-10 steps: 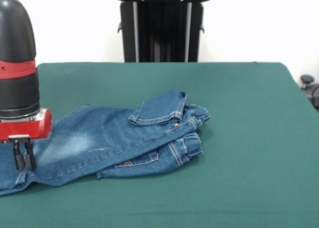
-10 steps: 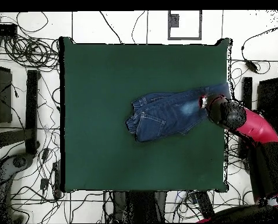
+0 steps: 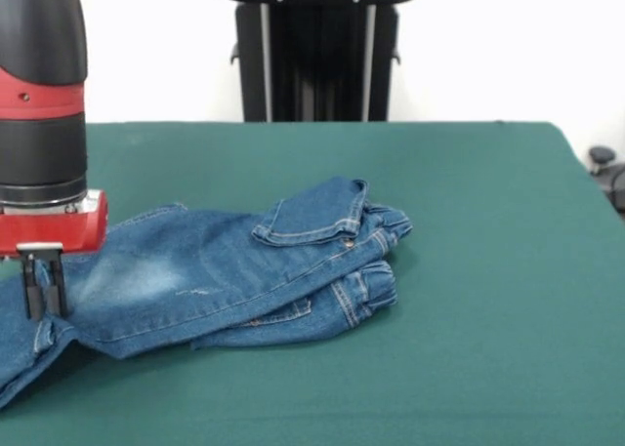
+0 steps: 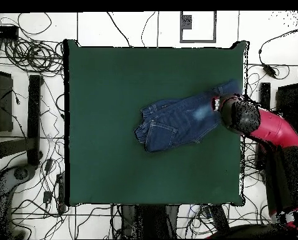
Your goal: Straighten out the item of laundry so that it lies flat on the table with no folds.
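1. Denim jeans are seen on the green table, bunched at the waistband end, with one leg doubled under the other.
2. The gripper is seen at the leg end, near the table edge; its jaws are clenched on a pinch of leg fabric, which is raised slightly off the felt.
3. Step in hand is judged to be lifting the leg upward.
4. Next move: tension is to be kept low and outward so the doubled layers are pulled apart.

Probably lab: cable tangle around table.
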`<control>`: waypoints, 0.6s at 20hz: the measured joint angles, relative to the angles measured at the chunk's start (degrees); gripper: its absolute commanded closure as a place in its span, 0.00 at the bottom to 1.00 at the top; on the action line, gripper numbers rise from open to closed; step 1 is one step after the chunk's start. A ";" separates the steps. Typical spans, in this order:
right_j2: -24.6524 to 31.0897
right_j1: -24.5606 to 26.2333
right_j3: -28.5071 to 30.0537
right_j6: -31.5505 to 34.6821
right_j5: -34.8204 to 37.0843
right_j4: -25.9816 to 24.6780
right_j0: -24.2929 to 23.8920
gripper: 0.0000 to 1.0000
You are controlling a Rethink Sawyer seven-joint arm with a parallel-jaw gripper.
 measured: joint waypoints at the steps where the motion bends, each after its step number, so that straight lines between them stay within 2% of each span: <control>1: 0.00 -0.15 0.01 0.00 0.00 0.00 0.06 1.00; 11: -0.16 -0.44 0.29 0.00 -0.01 0.00 -0.07 1.00; 12: -0.16 -0.44 0.39 0.00 -0.01 0.00 -0.19 0.00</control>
